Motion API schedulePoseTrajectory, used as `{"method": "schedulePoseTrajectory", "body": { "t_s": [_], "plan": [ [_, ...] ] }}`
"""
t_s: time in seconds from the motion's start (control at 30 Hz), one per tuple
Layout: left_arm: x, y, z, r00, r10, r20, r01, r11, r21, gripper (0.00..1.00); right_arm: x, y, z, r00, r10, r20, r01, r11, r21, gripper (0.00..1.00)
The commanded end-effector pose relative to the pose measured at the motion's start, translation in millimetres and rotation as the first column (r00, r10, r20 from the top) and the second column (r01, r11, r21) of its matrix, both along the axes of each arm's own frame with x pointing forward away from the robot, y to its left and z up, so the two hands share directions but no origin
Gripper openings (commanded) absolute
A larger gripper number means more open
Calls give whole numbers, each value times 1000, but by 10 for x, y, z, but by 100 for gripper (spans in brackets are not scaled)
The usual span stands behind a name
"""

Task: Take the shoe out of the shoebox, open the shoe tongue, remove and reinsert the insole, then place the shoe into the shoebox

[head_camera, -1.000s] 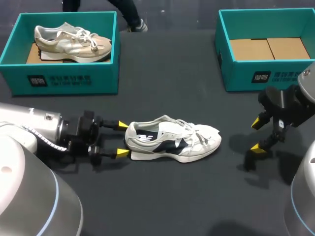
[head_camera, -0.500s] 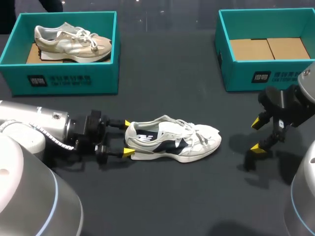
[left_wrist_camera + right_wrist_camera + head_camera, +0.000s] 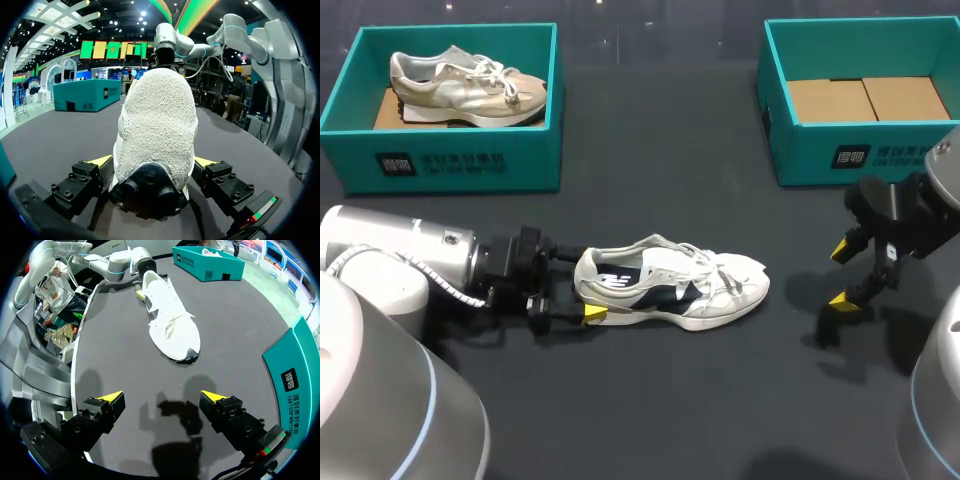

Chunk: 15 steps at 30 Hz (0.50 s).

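Note:
A white and navy shoe (image 3: pixel 670 285) lies on its sole on the dark table, toe to the right. My left gripper (image 3: pixel 585 285) stands open at its heel, one finger on each side. In the left wrist view the heel (image 3: pixel 156 125) fills the space between the yellow fingertips (image 3: pixel 100 160); whether they touch it I cannot tell. My right gripper (image 3: pixel 841 277) hangs open to the right of the toe, with nothing in it. From the right wrist, the shoe (image 3: pixel 172 322) lies well ahead of that open gripper (image 3: pixel 164 398).
A teal shoebox (image 3: pixel 450 160) at the back left holds a beige shoe (image 3: pixel 468 85). A second teal shoebox (image 3: pixel 850 155) at the back right shows only its cardboard floor. Bare table lies between the boxes and in front of the shoe.
My left gripper has slid to the right, so its fingers now reach along both sides of the shoe's heel. The shoe and the right arm have not moved.

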State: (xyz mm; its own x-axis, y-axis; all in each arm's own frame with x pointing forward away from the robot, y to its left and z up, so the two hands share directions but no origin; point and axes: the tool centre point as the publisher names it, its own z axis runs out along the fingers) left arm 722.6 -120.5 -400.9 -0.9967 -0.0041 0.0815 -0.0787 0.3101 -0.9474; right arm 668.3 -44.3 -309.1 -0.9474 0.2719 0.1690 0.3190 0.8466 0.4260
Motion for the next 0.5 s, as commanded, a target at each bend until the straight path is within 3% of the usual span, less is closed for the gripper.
{"method": "schedulePoseTrajectory", "body": {
  "t_s": [0.03, 0.2, 0.23, 0.3, 0.33, 0.5],
  "plan": [
    [17, -61, -40, 1000, 0, -3, 0, 1000, -1, 100, -13, 3, -3, 1000, -1, 2, 1, 1000, -2, 100],
    [28, -97, -62, 1000, 1, -9, -1, 1000, -4, 100, -13, 3, -3, 1000, -1, 2, 1, 1000, -2, 100],
    [29, -103, -64, 1000, 1, -10, -1, 1000, -5, 73, -13, 3, -3, 1000, -1, 2, 1, 1000, -2, 100],
    [33, -116, -72, 1000, 2, -12, -2, 1000, -6, 5, -13, 3, -3, 1000, -1, 2, 1, 1000, -2, 100],
    [36, -120, -77, 1000, 2, -12, -2, 1000, -7, 0, -13, 3, -3, 1000, -1, 2, 1, 1000, -2, 100],
    [64, -112, -85, 1000, -2, -12, 2, 1000, -13, 0, -13, 3, -3, 1000, -1, 2, 1, 1000, -2, 100]
  ]
}}
